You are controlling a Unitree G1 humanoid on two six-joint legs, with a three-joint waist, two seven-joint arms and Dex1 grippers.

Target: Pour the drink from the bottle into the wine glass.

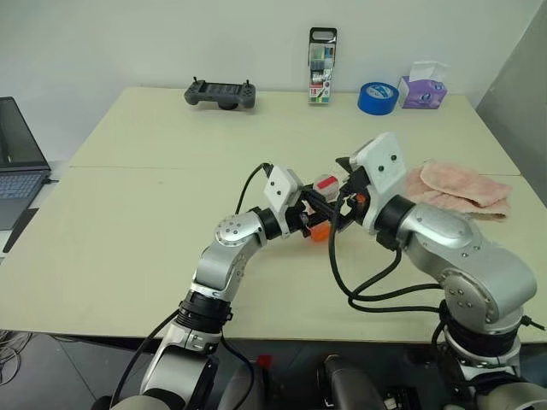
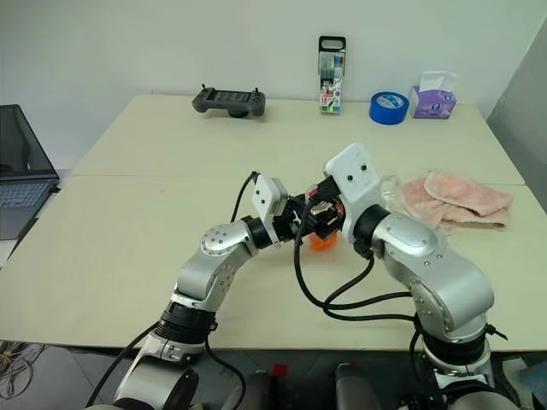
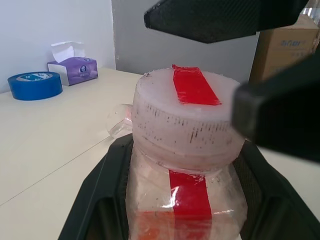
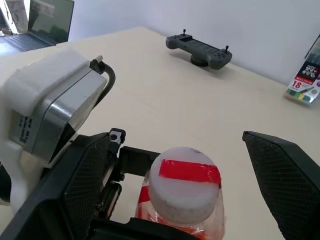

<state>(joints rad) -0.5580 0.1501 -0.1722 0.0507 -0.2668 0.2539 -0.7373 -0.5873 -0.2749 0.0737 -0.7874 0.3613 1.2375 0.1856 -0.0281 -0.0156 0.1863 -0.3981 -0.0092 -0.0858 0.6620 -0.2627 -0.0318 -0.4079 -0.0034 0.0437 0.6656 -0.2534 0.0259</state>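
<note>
At worktop (image 1: 154, 196) centre, head views: left tool (image 1: 309, 215) clenched on the bottle (image 1: 321, 209), held off the surface, cap (image 1: 326, 183) up, long axis roughly upright, orange-red drink (image 1: 318, 231) showing at the base. Right tool (image 1: 344, 195) released, spread wide, right up against the bottle from the robot's right, nearer arm for the cap. Pink cloth (image 1: 461, 190) further right; faint clear shape beside it (image 2: 391, 190), probably the wine glass, can't confirm.

Left wrist view: white cap with red tape strip (image 3: 186, 120) dead ahead, black fingers (image 3: 107, 200) hugging the bottle body; blue tape roll (image 3: 35, 85) and tissue box (image 3: 73, 69) behind.

Right wrist view: cap (image 4: 186, 187) sitting between the two spread fingers (image 4: 287, 175), not touched. Cap still on, so likely next: close on cap, unscrew.
</note>
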